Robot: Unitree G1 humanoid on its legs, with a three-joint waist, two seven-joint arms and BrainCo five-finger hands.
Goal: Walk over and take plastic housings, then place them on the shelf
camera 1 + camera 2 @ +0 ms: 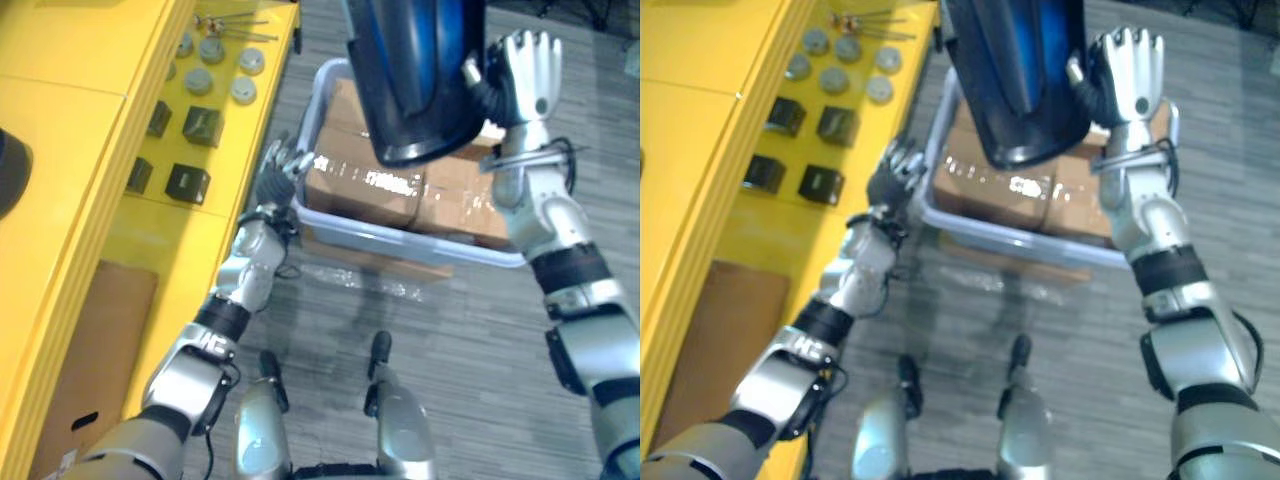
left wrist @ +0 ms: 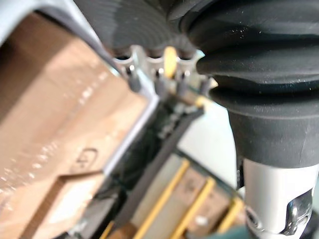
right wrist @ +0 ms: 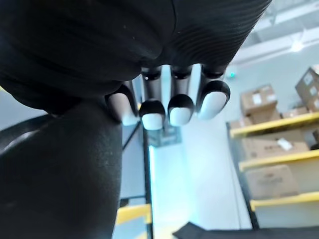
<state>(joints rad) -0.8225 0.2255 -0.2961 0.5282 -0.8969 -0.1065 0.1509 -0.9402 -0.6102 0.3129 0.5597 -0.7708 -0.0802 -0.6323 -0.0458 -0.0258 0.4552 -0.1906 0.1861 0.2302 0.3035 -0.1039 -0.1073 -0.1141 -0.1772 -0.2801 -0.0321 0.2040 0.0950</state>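
- Hanging high at 12 o'clock in the head views, a big dark plastic housing (image 1: 415,70) with a blue shine is showing very close to the camera, above the grey bin (image 1: 400,238).
- The right hand (image 1: 530,75) is standing at 1 o'clock, just beside the housing's right edge, with its fingers (image 1: 520,50) pointing straight up and held close together, not curling round anything.
- In the right wrist view the fingertips (image 3: 180,107) are lying in a row beside the dark rounded wall of the housing (image 3: 60,169). I cannot tell if the palm is really pressing on it or carrying it.
- The left hand (image 1: 280,172) is showing above the centre, toward 11 o'clock, at the left rim of the bin and well apart from the housing.
- Its fingers (image 2: 133,79) are loosely spread and relaxed, holding nothing, with the tips just at the bin's rim. Whether they are touching it is not clear.
- The bin is sitting on the floor in the middle, and taped cardboard boxes (image 1: 360,190) are filling it.
- The yellow shelf (image 1: 90,130) is running along 9 to 11 o'clock, beside the bin's left side.
- On it, round grey caps (image 1: 243,90) are lying at 11 o'clock, and small dark blocks (image 1: 201,127) are standing just below them.
- A flat cardboard sheet (image 1: 110,330) is lying at 8 o'clock on the shelf's lower part.
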